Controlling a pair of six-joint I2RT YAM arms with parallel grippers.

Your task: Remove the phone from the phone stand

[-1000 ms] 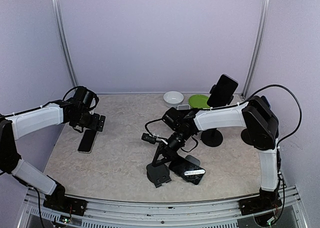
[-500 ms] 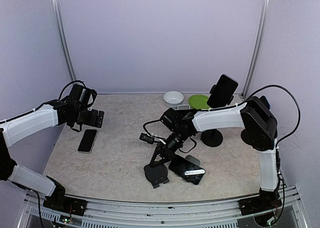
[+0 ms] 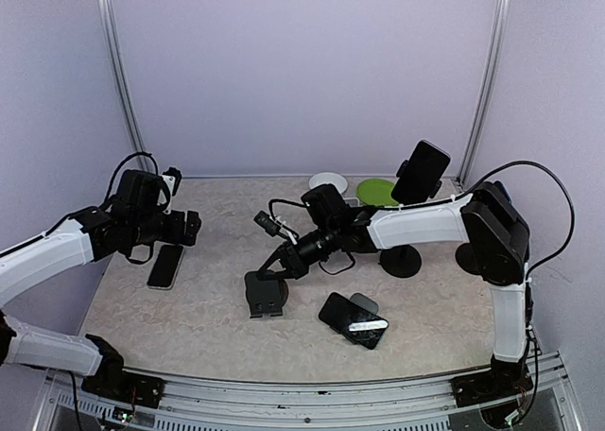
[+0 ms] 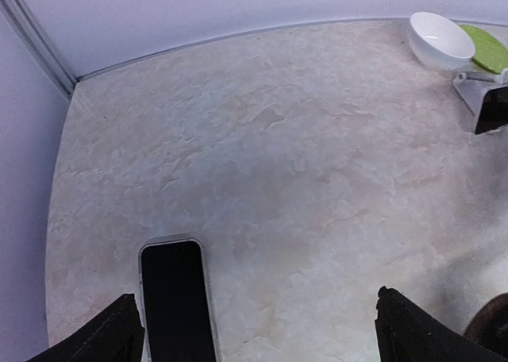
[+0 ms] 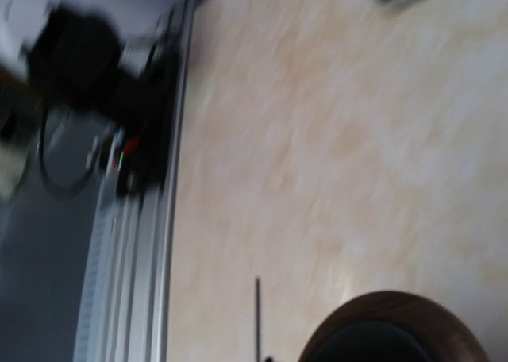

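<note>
On the near right of the bench [image 3: 217, 336], the phone [image 3: 354, 319] lies flat, screen up, free of any holder, with a grey edge of something showing under its far side. Just left of it the phone stand [image 3: 266, 294] hangs tilted, its flat base low over the bench. Whether the base touches the surface cannot be told. The right end effector [image 3: 284, 264] is clenched on the stand's thin upper part, the arm reaching in from the right; its wrist view is badly blurred, showing a dark round base at the bottom edge.

Farther back on the right a second phone [image 3: 422, 170] sits clamped, tilted, on a taller stand [image 3: 402, 259] of its own. Behind that are a white bowl [image 3: 328, 181] and a green plate [image 3: 376, 191], side by side near the back wall.

Well apart on the left, a third phone [image 3: 165, 266] lies flat. The left end effector [image 3: 187, 228] hovers just beyond it, released — its fingertips [image 4: 107, 334] stand wide apart, gripping nothing.
</note>
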